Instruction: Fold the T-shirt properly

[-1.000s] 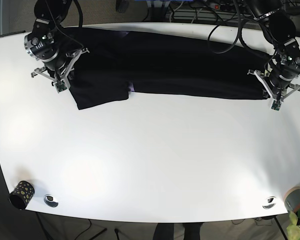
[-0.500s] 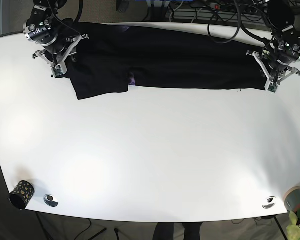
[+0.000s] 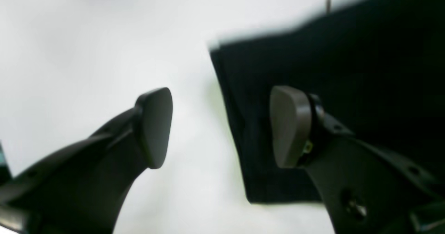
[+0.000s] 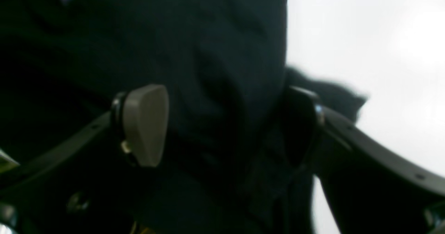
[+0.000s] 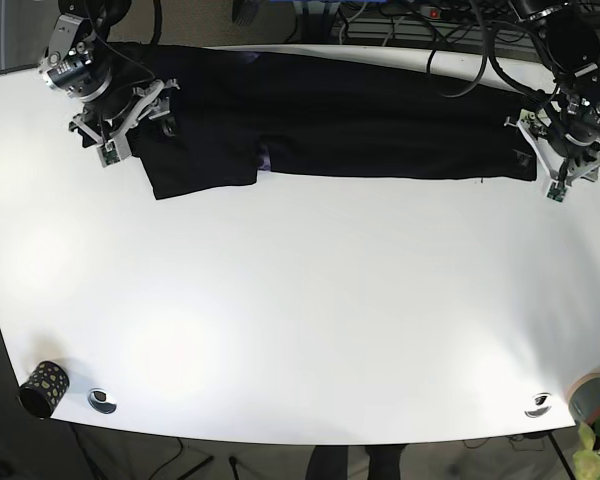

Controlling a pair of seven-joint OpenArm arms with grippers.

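Left gripper: jaws stand apart, nothing between the pads. One fingertip sits over bare white table; the other is over the black T-shirt, whose corner edge runs down between the two fingers. Whether either pad touches the cloth cannot be told from the left wrist view, which is blurred.

Right gripper: jaws stand apart with a ridge of dark T-shirt fabric lying in the gap. The grey pad is clear of the cloth fold; the opposite finger is dark and partly lost against the fabric. No clamping is seen, though contact on that far side cannot be confirmed.

In the base view, the left gripper is at the right-hand end of the T-shirt, at its near corner. The right gripper is at the shirt's left-hand end, over the cloth just above the sleeve portion that hangs toward the viewer.

The T-shirt lies stretched in a long band across the far side of the table, close to the far edge, folded lengthwise, with a small light mark showing near its middle lower edge.

Other items noted along the near table edge: a patterned dark cup at the left corner, a small round object beside it, another small round object near the right corner, and a grey plant pot at the right edge.
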